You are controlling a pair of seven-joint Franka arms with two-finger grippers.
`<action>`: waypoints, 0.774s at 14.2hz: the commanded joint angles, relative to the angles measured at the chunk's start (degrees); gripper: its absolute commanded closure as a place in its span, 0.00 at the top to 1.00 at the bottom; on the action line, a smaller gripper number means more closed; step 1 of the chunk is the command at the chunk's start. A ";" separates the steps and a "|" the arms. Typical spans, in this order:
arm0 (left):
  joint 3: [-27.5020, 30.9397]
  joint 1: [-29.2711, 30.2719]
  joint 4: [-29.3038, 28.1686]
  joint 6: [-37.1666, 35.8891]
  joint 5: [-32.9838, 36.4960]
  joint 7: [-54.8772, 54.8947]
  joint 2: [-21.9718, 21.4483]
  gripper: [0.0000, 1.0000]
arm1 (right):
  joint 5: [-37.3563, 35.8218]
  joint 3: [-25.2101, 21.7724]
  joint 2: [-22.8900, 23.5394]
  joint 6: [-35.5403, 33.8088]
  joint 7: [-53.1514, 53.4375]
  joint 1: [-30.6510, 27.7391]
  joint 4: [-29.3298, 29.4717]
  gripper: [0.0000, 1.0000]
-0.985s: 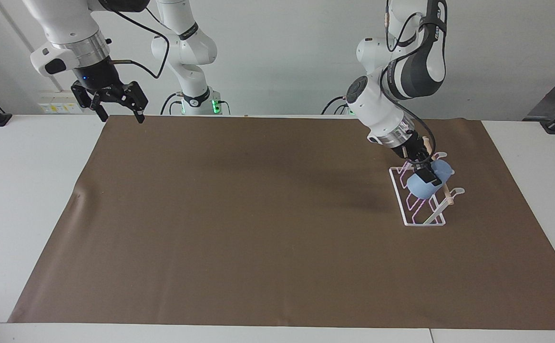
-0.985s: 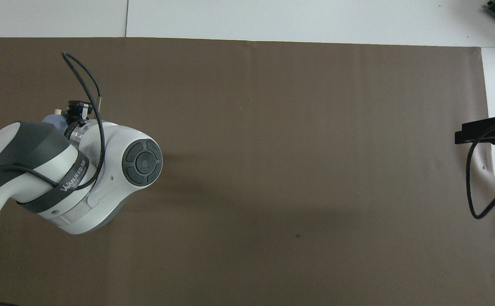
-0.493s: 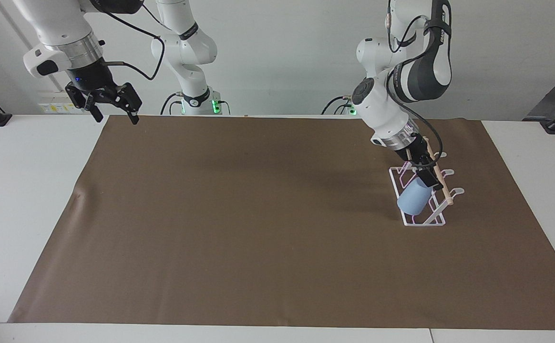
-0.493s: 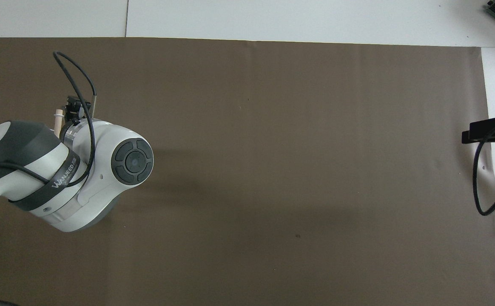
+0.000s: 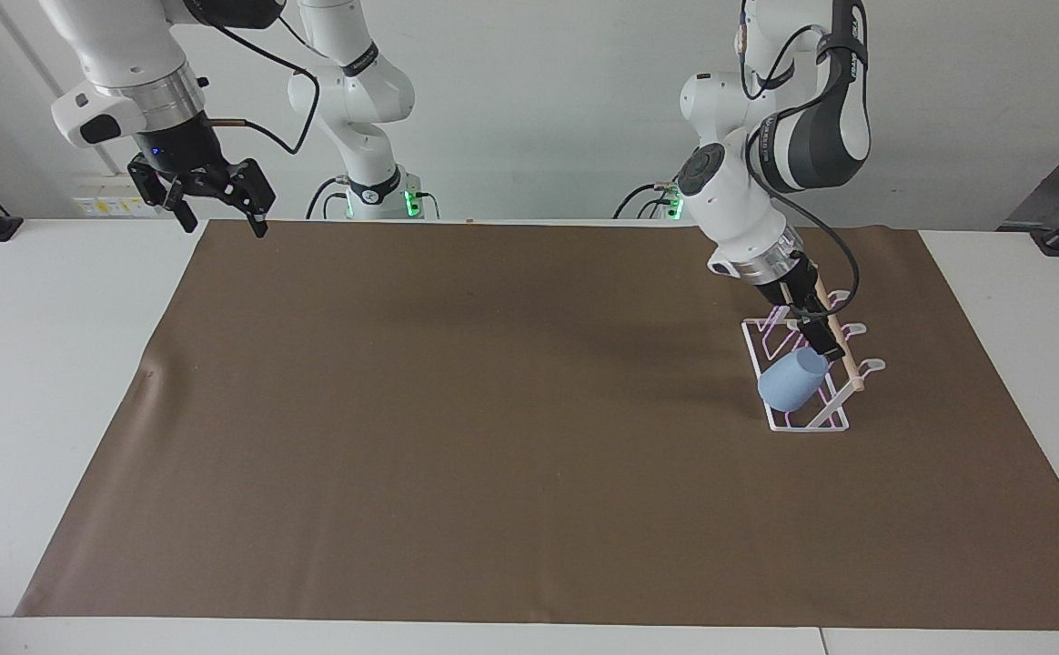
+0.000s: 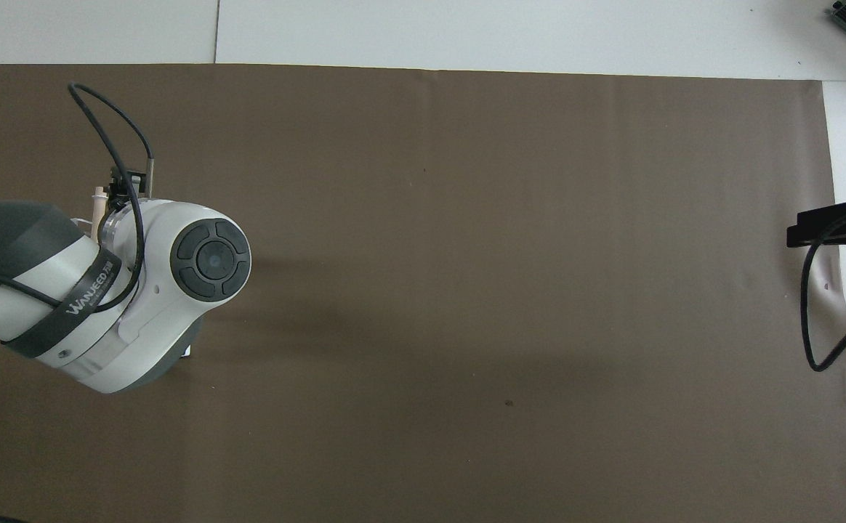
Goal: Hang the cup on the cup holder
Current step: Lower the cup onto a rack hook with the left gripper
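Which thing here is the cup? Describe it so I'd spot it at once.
Look at the brown mat, toward the left arm's end, where a white wire rack stands. The cup sits tilted on it under the left claw: the only light-blue thing.

Even, bright, diffuse light is cast from above. Soft, blurred shadows are thrown on the brown mat (image 5: 493, 428) beneath and beside the left gripper (image 5: 819, 348). No glare is seen.

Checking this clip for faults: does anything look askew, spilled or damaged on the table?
Nothing stands out. The cup sits tilted on the cup holder, as hanging requires, the left gripper at its rim. The right gripper waits open.
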 commanded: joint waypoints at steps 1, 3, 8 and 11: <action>-0.28 0.01 8.92 -6.93 -7.20 -0.25 2.99 1.00 | -1.34 0.32 -0.52 -0.70 0.29 -0.01 -0.29 1.00; -0.37 -0.43 13.16 -10.71 -11.34 -5.06 4.23 1.00 | -1.34 0.32 -0.60 -0.87 0.21 -0.01 -0.38 1.00; -0.02 0.71 14.75 -11.87 -26.54 -25.72 2.04 1.00 | -1.51 0.58 -1.04 -1.05 -1.20 -0.01 -1.26 1.00; -0.11 1.77 15.10 -12.40 -29.71 -33.97 0.11 1.00 | -1.60 0.58 -1.66 -1.05 -4.79 0.08 -2.14 1.00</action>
